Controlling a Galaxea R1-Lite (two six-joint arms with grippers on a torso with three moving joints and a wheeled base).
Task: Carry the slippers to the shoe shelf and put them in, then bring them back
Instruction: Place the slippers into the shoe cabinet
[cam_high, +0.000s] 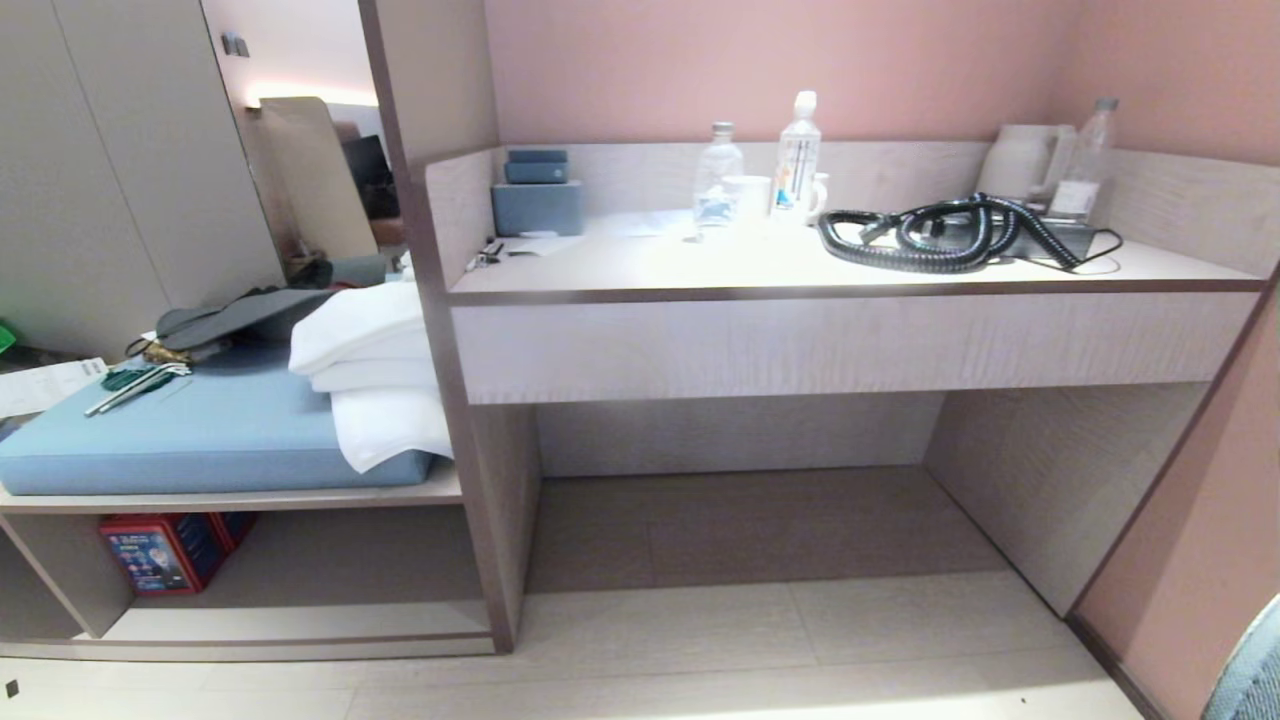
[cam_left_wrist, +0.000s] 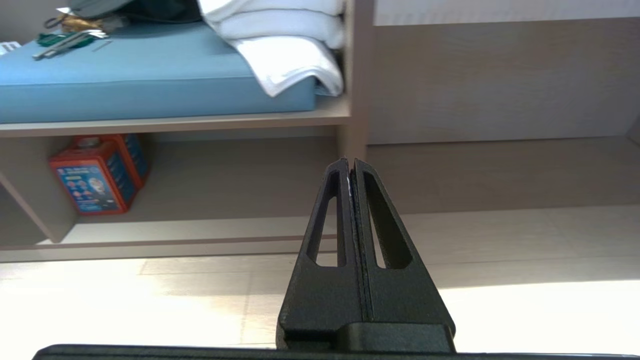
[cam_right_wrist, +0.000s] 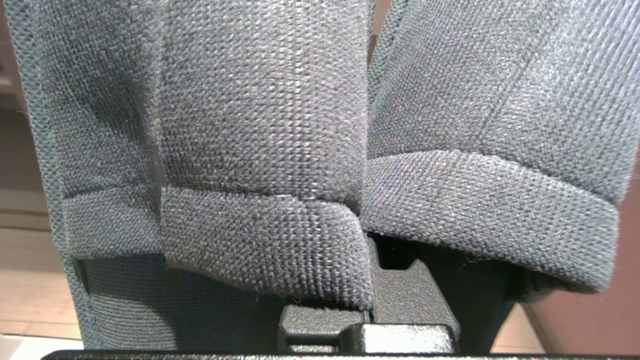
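The right end effector (cam_right_wrist: 370, 305) is clamped on the grey knit slippers (cam_right_wrist: 260, 150), which fill its wrist view. The left end effector (cam_left_wrist: 351, 162), fingers pressed together, faces the shoe shelf (cam_left_wrist: 210, 175) under the blue cushion (cam_left_wrist: 140, 80).

Shoe shelf (cam_high: 330, 580) opening is partly blocked at its left by a red box (cam_high: 165, 550); the remainder is left free.

I see a desk (cam_high: 840, 270) on the right with bottles (cam_high: 797, 155), a kettle (cam_high: 1020, 160) and a coiled cord (cam_high: 930, 235) on top. Left of it, a bench cushion (cam_high: 200, 430) carries folded towels (cam_high: 375, 370) at its right end. In the shoe shelf (cam_high: 330, 570) beneath, a box (cam_high: 165, 552) sits far left.
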